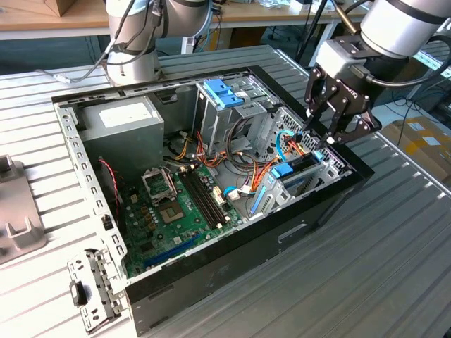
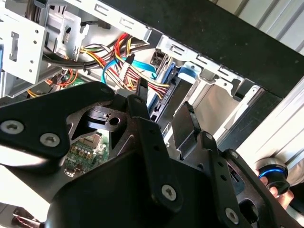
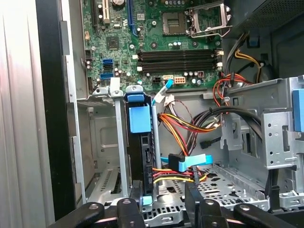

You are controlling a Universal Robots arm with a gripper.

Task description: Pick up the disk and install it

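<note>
**Disk seated in the bay, gripper above it**

While your gripper [image 1: 331, 137] hangs over the case's corner at about three o'clock in the exterior view, its fingers [image 1: 315, 105] stand apart and hold nothing. You can see the disk [image 3: 140, 156] standing on edge in the metal drive bay [image 3: 118, 156], its blue tab [image 3: 139, 118] uppermost. Beside it, the computer case [image 1: 232, 253] holds the motherboard [image 1: 176, 211], coloured cables [image 3: 190, 128] and, at ten o'clock, a grey power supply [image 1: 123, 130].
</note>
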